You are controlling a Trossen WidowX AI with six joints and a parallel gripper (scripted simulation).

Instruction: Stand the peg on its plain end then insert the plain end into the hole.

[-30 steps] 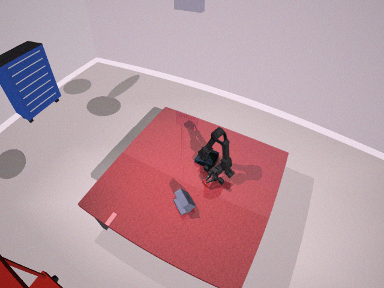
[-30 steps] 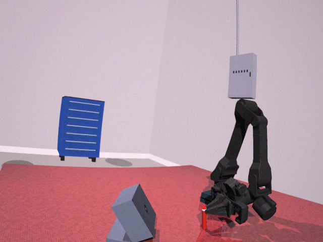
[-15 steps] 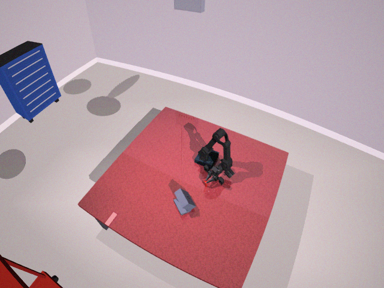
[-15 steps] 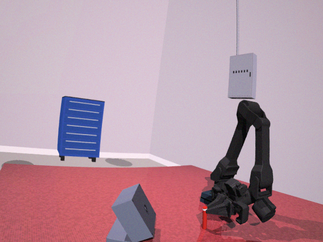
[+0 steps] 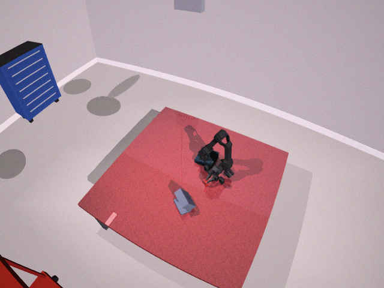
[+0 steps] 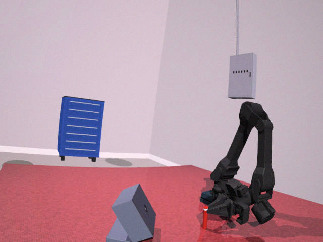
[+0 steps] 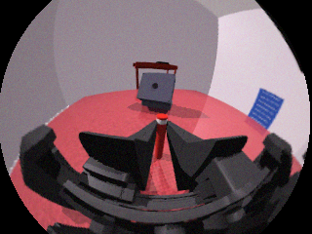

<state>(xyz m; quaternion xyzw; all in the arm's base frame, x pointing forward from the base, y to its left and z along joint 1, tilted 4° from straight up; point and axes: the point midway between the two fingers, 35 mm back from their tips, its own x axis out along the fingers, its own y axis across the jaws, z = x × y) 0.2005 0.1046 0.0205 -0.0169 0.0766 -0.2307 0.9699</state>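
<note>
The red peg (image 6: 205, 220) (image 7: 160, 143) is upright, its white band near the top end and its plain end down at or just above the table (image 6: 65, 197); I cannot tell whether it touches. My gripper (image 6: 206, 209) (image 7: 162, 124) is shut on the peg just below the band, coming from the side and low over the table. In the top view the gripper (image 5: 206, 181) is small and the peg is mostly hidden. The grey sloped panel (image 5: 185, 200) (image 6: 134, 219) (image 7: 163, 93) stands apart from the peg, and its one dark hole (image 6: 145, 207) (image 7: 155, 86) is empty.
The arm's base (image 5: 203, 159) stands on the table behind the gripper. A pink strip (image 5: 111, 218) lies at the table's edge. A blue drawer cabinet (image 5: 32, 81) (image 6: 81, 127) (image 7: 266, 108) and a red frame (image 7: 155, 65) stand beyond the table.
</note>
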